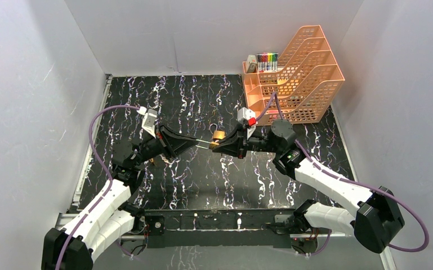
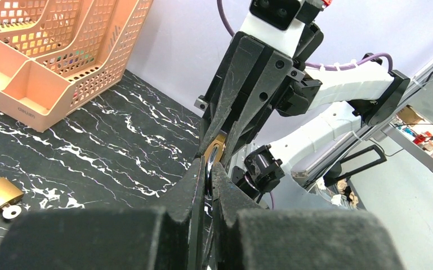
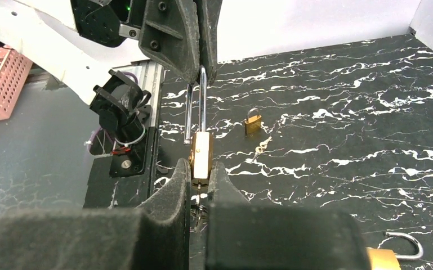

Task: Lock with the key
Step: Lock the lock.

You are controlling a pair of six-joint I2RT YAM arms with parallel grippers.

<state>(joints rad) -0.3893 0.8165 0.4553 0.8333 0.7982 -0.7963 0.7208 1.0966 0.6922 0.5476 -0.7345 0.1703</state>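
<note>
The lock (image 3: 201, 157) hangs in mid-air over the middle of the surface (image 3: 343, 112). The left fingers (image 3: 174, 39) are clamped on its shackle (image 3: 202, 95), and the right fingers (image 3: 173, 188) are pressed onto its lower body (key not clearly visible). A hard twist could wrench the shackle free and drop the lock.

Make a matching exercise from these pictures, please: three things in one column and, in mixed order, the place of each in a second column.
Things:
1. brass padlock body
2. steel shackle
3. orange file rack

Places:
A. far right corner of the table
B. pinched by the left fingers
C. pinched by the right fingers

Pairs: 1-C, 2-B, 3-A.
</note>
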